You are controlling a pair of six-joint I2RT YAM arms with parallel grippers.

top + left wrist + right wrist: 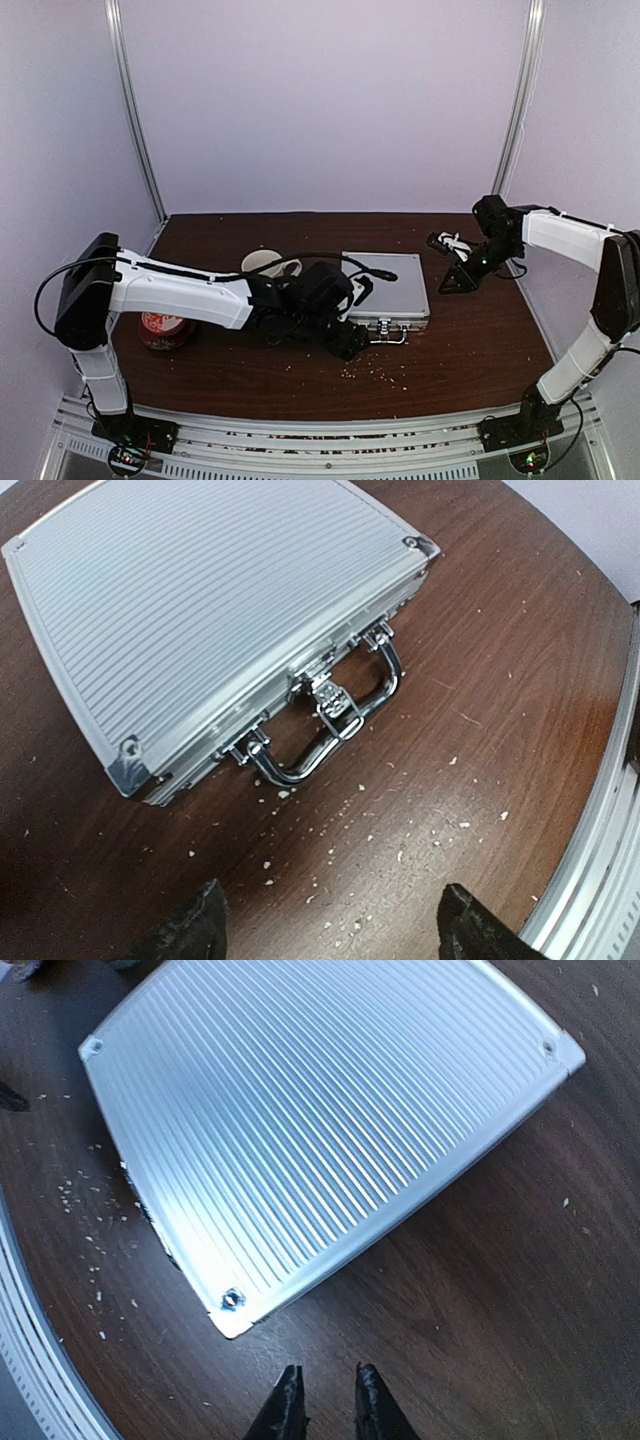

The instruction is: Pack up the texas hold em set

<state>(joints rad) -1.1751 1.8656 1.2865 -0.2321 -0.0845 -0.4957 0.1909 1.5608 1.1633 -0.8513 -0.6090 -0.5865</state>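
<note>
The briefcase lies flat and closed near the middle of the table. Its ribbed silver lid faces up, with a rivet at each corner and bright metal trim around the edges. On its front wall I see a chrome handle folded down against the wood, and a small latch sits at the handle's middle. The case's long axis runs across the table from left to right, and the handle side faces the near edge, toward the arm bases. Between that side and the metal rail there is a strip of bare wood scattered with pale crumbs. My left gripper hovers over this strip with its fingers spread wide, touching nothing and pointing at the handle. To the right of the case the wood is open as far as the right arm. My right gripper hangs above the bare wood just right of the case, its fingers drawn nearly together with only a slim gap and clamped on nothing. The left side is tighter: my left arm crosses it, a white mug stands just beyond the arm, and a red tin sits by the forearm, well apart from the case.
</note>
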